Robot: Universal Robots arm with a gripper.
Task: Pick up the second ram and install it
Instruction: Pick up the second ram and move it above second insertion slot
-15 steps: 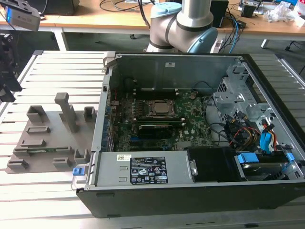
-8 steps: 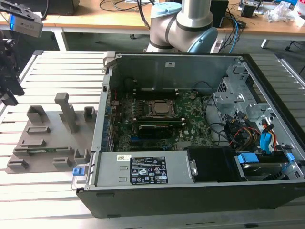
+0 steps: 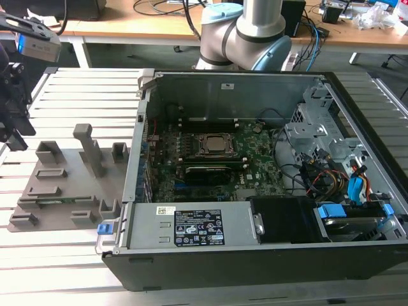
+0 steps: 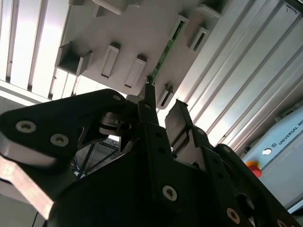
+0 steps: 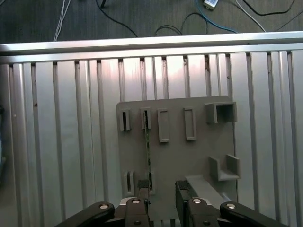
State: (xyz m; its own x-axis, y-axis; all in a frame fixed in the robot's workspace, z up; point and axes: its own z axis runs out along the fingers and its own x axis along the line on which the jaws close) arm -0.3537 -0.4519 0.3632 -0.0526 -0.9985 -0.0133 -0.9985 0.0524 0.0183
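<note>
Looking down, you see the ram (image 5: 147, 156) only edge-on, upright in slots of the tray (image 5: 189, 161), its near end hidden behind one finger (image 5: 142, 194); the gripper (image 5: 162, 189) above the tray is spread, holding nothing.

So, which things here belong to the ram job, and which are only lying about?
For the job:
- ram, standing on edge in the grey holder
- open claw, near the ram
- motherboard in the open case

Lying about:
- desk cables
- floor cables
- power supply
</note>
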